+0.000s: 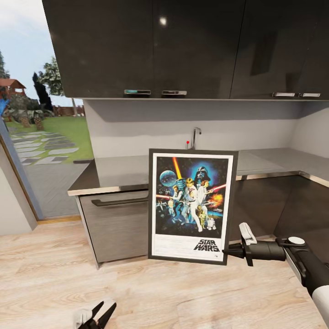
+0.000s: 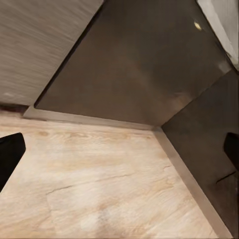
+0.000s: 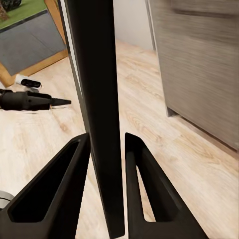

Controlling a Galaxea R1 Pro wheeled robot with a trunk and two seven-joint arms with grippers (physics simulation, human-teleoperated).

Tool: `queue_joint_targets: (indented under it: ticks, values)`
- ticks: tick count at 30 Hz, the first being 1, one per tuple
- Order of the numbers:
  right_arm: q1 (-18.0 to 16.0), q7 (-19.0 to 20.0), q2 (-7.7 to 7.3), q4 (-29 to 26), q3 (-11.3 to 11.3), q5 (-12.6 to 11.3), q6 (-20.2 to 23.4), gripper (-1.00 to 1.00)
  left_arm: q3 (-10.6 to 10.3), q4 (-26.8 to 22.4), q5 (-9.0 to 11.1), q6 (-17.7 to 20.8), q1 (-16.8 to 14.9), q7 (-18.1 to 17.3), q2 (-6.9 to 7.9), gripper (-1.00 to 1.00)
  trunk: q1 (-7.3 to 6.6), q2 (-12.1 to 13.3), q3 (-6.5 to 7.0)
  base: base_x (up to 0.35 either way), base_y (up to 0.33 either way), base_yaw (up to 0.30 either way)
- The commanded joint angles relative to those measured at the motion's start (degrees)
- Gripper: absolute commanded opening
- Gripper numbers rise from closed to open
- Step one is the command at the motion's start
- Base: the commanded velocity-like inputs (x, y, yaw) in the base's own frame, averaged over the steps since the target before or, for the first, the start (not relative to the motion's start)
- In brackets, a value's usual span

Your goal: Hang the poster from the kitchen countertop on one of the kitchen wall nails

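my poster (image 1: 191,205) shows a printed paper-like face with a white border in a thin matt black frame. the countertop (image 1: 119,171) is smooth glossy grey, and the upper cabinets (image 1: 183,45) are dark and mirror-shiny. the floor (image 1: 55,278) is pale grained wood. my right claw (image 3: 107,164) looks like matt black plastic.

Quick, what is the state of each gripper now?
Left gripper: open, holding nothing.
Right gripper: closed on the poster, at its frame edge.
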Motion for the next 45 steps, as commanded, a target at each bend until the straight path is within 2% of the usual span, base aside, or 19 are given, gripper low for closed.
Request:
queue_joint_targets:
  ticks: [1, 6, 10, 15, 30, 35, 45]
  values:
    - [0.0, 0.3, 0.0, 0.0, 0.0, -0.1, 0.7, -1.0, -0.5, 0.1, 0.4, -0.3, 0.0, -0.1, 0.22, 1.0, 0.0, 0.0, -0.06, 0.0, 0.0, 0.0]
    - [0.0, 0.3, 0.0, 0.0, 0.0, 0.0, 0.7, -1.0, -0.5, 0.1, 1.2, -0.2, 0.9, 0.0, 1.23, 1.0, 0.0, 0.0, -0.06, 0.0, 0.0, 0.008]
    - [0.0, 0.2, 0.0, 0.0, 0.0, 0.0, 0.7, -1.0, -0.5, 0.1, 4.0, -0.2, 2.1, 0.0, 3.05, 1.0, 0.0, 0.0, -0.06, 0.0, 0.0, 0.039]
    - [0.0, 0.1, 0.0, 0.0, 0.0, 0.0, 0.7, -1.0, -0.5, 0.1, 5.5, -0.2, 2.4, 0.0, 3.57, 1.0, -0.44, 0.8, 0.3, 0.0, 0.0, 0.014]
    - [0.0, 0.0, 0.0, 0.0, -0.2, 0.0, 0.7, -1.0, -0.5, 0.1, 6.1, -0.2, 2.5, 0.0, 3.75, 1.0, -3.74, 6.8, 2.99, 0.0, 0.0, 0.001]
    - [0.0, 0.1, 0.0, 0.0, -1.6, 0.0, 0.7, -1.0, -0.5, 0.1, 6.1, -0.2, 2.5, 0.0, 3.75, 1.0, -4.83, 8.8, 3.89, 0.0, 0.0, 0.0]
    - [0.0, 0.1, 0.0, 0.0, -2.1, 0.0, 0.8, -1.0, -0.5, 0.1, 6.1, -0.1, 2.5, 0.0, 3.74, 1.0, -7.03, 12.8, 5.23, 0.0, 0.0, 0.0]
